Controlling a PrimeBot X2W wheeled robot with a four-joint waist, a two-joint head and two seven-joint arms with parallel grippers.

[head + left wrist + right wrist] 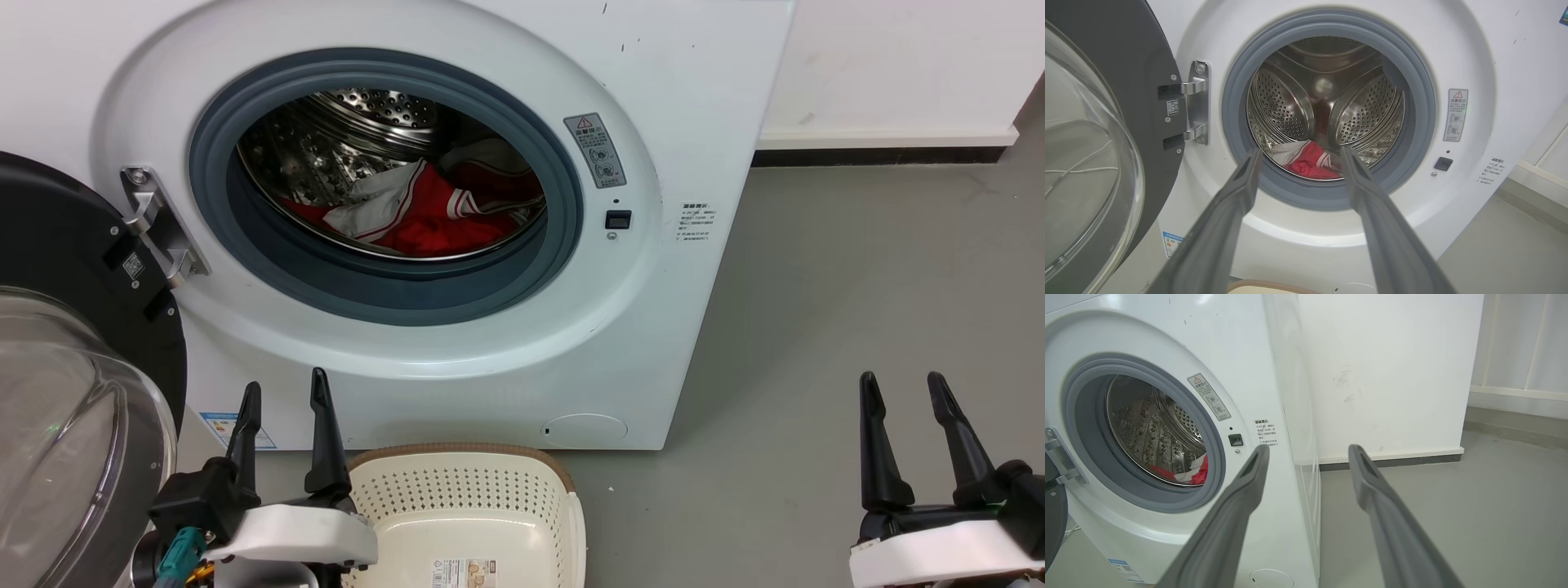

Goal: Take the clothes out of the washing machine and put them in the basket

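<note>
A white washing machine [694, 98] is seen front-on, its door [49, 245] swung open to the left, with red and white clothes [424, 216] heaped low in the steel drum [367, 114]. A cream basket [457, 490] is set on the grey floor [816, 327] just before it, its near end cut off from the head view. The left gripper [286, 381] and right gripper [900, 377] are held spread and empty; a white wall [898, 65] is seen behind.
</note>
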